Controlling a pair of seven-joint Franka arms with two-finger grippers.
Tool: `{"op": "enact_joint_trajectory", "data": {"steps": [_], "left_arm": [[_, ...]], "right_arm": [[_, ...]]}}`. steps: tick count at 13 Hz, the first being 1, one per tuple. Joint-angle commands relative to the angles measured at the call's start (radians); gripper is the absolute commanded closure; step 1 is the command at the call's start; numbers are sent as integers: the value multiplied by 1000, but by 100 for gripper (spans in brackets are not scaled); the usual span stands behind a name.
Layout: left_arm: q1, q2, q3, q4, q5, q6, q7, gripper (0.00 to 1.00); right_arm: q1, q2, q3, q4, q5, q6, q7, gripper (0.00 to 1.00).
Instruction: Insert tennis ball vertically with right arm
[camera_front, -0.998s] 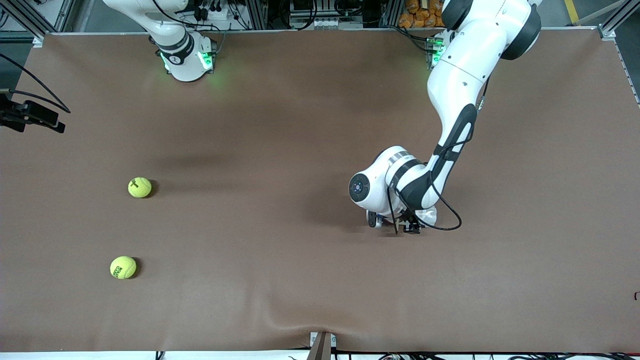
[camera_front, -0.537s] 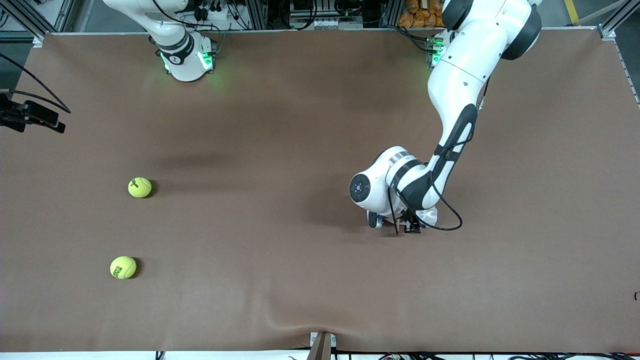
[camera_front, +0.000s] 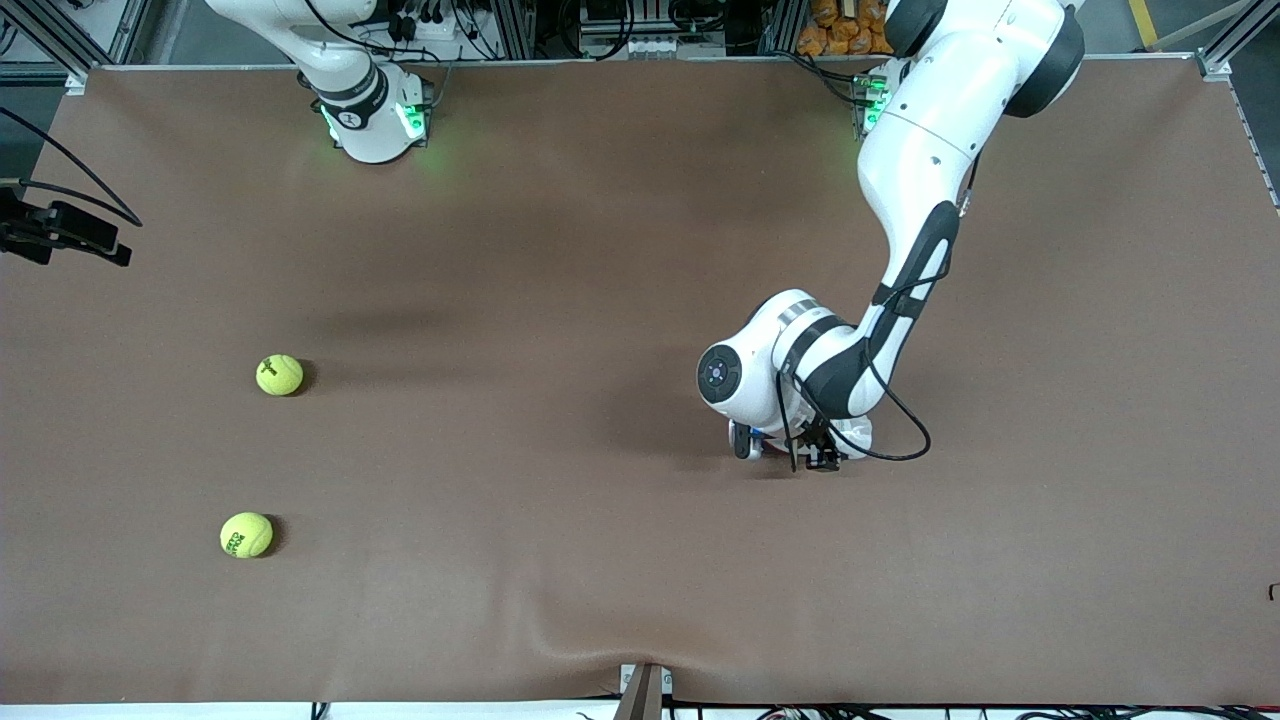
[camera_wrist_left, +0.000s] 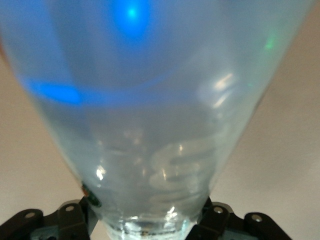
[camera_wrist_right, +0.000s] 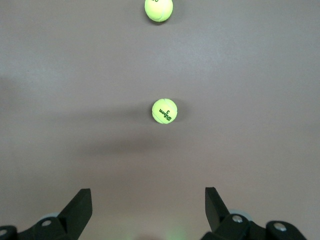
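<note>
Yellow tennis ball (camera_wrist_right: 164, 110) below right gripper (camera_wrist_right: 147, 212), apart

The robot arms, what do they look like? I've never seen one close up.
Both arms are glossy white with rounded, tube-like segments and black bands at the joints. The left arm has a black cable looping by its wrist and a round dark cap with a blue dot. Green lights glow at each base. The right gripper has two black, wedge-shaped fingers fixed with small silver screws.
</note>
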Motion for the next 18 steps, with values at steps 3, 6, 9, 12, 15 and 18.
{"op": "enact_joint_trajectory", "data": {"steps": [3,6,9,12,15,18], "left_arm": [[14,-38,-16,34,-130,10,10,26],[14,-48,-16,45,-239,128,5,26],[14,-41,-11,43,-382,331,-4,26],[12,-28,-8,39,-534,506,-4,26],[-3,-15,-10,39,-696,689,1,26],[-9,5,-60,37,-816,857,7,26]], "right_arm": [[-3,-5,-1,-53,6,48,-10,0],[-3,-5,-2,-76,6,63,-10,0],[-3,-8,-1,-141,5,117,-10,0],[-2,15,-2,-247,3,285,-12,0],[3,70,-1,-326,3,413,-10,0],[3,139,-1,-382,3,505,-10,0]]}}
